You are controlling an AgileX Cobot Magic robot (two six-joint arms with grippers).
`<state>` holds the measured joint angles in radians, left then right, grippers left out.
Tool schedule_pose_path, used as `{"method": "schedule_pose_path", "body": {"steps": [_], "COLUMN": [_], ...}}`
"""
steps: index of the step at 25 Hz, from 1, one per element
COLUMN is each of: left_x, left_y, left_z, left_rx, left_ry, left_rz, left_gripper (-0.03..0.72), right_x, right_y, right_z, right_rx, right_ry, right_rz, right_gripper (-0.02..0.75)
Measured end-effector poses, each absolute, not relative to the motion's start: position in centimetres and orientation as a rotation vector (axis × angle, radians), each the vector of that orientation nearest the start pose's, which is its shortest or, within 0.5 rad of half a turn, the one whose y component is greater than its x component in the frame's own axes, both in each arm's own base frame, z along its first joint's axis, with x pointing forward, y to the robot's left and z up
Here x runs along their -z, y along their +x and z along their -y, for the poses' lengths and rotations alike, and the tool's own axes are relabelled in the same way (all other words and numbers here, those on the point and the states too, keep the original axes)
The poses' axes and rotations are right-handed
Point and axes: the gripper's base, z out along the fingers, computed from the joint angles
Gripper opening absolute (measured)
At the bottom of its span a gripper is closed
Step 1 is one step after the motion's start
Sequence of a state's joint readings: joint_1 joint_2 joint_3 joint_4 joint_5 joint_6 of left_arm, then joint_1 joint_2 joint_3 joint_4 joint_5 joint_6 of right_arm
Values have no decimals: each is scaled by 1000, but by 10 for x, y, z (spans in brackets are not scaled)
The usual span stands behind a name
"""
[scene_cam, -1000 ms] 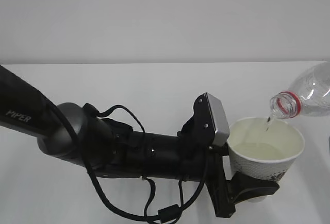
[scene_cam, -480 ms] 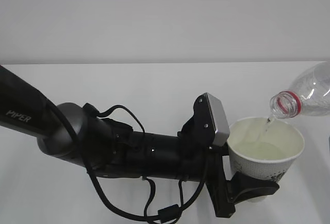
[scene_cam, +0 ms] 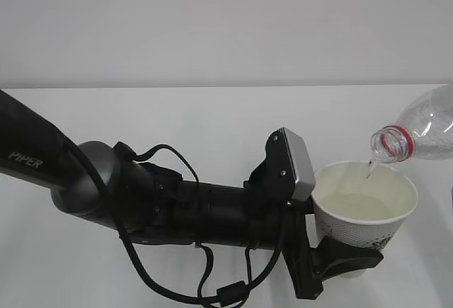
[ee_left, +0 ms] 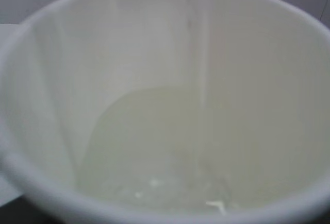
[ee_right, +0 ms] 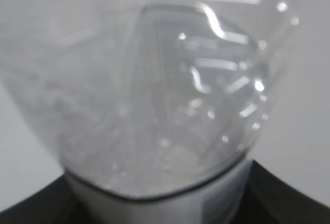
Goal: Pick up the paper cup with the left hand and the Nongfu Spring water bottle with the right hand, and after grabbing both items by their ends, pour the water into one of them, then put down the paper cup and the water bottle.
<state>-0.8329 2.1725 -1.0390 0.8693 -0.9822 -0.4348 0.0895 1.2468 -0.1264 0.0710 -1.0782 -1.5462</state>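
Two things we hold: our left gripper [scene_cam: 347,262] pinches the paper cup [scene_cam: 364,212] low at the near right, while our right gripper, unseen, holds the tilted bottle [scene_cam: 419,137], its water [scene_cam: 369,170] streaming into the cup.

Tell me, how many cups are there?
1: the paper cup, held low on the right under the tilted bottle. Others could sit outside the pictures.

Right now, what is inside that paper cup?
Water pools in the paper cup, fed by a thin stream from the tilted bottle. Its depth cannot be judged.
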Motion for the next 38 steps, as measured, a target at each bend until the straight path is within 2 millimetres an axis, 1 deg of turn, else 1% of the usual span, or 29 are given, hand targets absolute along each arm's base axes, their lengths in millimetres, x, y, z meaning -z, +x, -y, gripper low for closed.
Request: {"method": "schedule_pose_path", "body": {"steps": [38], "left_x": [-108], "left_y": [229], "left_z": [338], "left_rx": [1099], "left_ry": [1323], "left_rz": [-1411], "left_gripper": [529], "right_x": [-203], "right_y": [184], "right_z": [-11], "right_rx": [1164], "right_ry": [-1146], "right_rz": [-1185], "right_gripper": [430]}}
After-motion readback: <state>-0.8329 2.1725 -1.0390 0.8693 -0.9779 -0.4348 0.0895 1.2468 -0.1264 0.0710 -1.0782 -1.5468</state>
